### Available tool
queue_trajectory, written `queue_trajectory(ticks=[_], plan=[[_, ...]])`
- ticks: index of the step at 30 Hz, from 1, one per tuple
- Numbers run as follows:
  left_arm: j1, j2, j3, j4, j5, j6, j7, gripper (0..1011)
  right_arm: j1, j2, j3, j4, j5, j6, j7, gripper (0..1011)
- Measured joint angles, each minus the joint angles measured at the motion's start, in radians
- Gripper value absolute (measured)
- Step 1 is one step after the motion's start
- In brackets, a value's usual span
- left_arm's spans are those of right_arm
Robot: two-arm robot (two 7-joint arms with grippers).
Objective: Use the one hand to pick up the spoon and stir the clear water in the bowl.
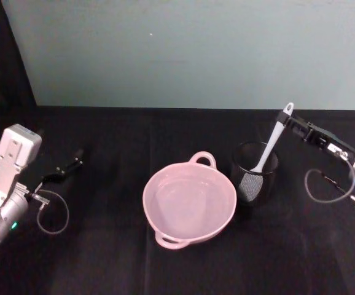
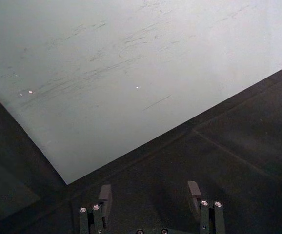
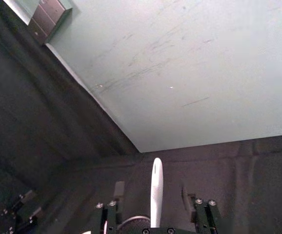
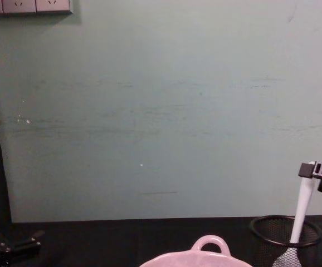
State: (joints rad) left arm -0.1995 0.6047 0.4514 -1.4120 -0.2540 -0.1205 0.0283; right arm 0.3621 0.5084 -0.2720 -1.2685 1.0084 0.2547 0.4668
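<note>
The white spoon [image 1: 269,145] stands blade-down in a black wire-mesh cup [image 1: 255,174], with its handle leaning up and to the right. My right gripper [image 1: 293,123] is at the top end of that handle. In the right wrist view the handle [image 3: 156,187] rises between the two parted fingers [image 3: 117,189] and touches neither, so the gripper [image 3: 151,187] is open. The chest view shows the handle [image 4: 305,207] meeting the gripper [image 4: 320,173]. The pale pink bowl [image 1: 165,184] holding clear water sits just left of the cup. My left gripper [image 1: 67,167] is parked far left, open with nothing in it [image 2: 150,194].
A pale green wall [image 1: 190,49] runs close behind the black table [image 1: 104,258]. Grey cable loops hang by each wrist [image 1: 325,187]. The bowl's loop handle [image 1: 203,158] points toward the wall, close to the mesh cup.
</note>
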Motion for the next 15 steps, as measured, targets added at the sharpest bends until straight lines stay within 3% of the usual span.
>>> queue_trajectory(ticks=[5,9,10,11,14,15], plan=[[0.0,0.0,0.0,0.0,0.0,0.0,0.0,1005,-0.056,0.047,0.011,-0.092,0.004,0.001,-0.052,834],[0.0,0.0,0.0,0.0,0.0,0.0,0.0,1005,-0.111,0.122,0.004,-0.208,-0.046,0.005,-0.128,963],[0.0,0.0,0.0,0.0,0.0,0.0,0.0,1005,-0.128,0.147,-0.002,-0.242,-0.082,-0.008,-0.16,978],[0.0,0.0,0.0,0.0,0.0,0.0,0.0,1005,-0.128,0.147,-0.002,-0.242,-0.082,-0.008,-0.16,1000],[0.0,0.0,0.0,0.0,0.0,0.0,0.0,1005,-0.155,0.185,-0.022,-0.297,-0.212,-0.062,-0.232,1002],[0.0,0.0,0.0,0.0,0.0,0.0,0.0,1005,-0.159,0.187,-0.027,-0.301,-0.236,-0.075,-0.24,1003]])
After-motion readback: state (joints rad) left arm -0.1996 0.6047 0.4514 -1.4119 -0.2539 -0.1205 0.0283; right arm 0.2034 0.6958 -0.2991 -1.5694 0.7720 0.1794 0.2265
